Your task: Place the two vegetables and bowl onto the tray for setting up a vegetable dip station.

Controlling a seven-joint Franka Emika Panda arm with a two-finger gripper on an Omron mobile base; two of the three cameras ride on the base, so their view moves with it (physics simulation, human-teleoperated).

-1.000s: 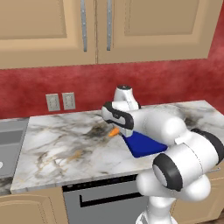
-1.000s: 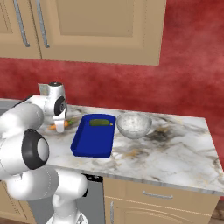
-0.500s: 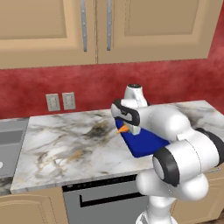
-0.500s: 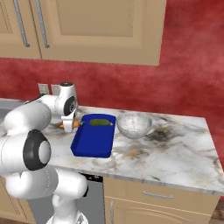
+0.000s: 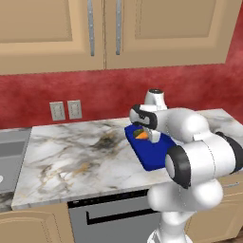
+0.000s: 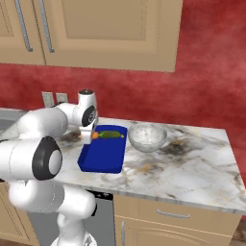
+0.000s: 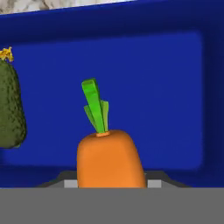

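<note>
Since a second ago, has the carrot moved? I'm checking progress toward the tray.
Yes. The carrot, held in the gripper, has gone right from the bare counter to above the tray.

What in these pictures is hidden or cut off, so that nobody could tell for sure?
- Carrot: lower end cut off by the hand view's bottom edge.
- Cucumber: cut by that view's left edge.
- Hand: fingers too small in the left base view.
- Tray: near end hidden behind the arm.
</note>
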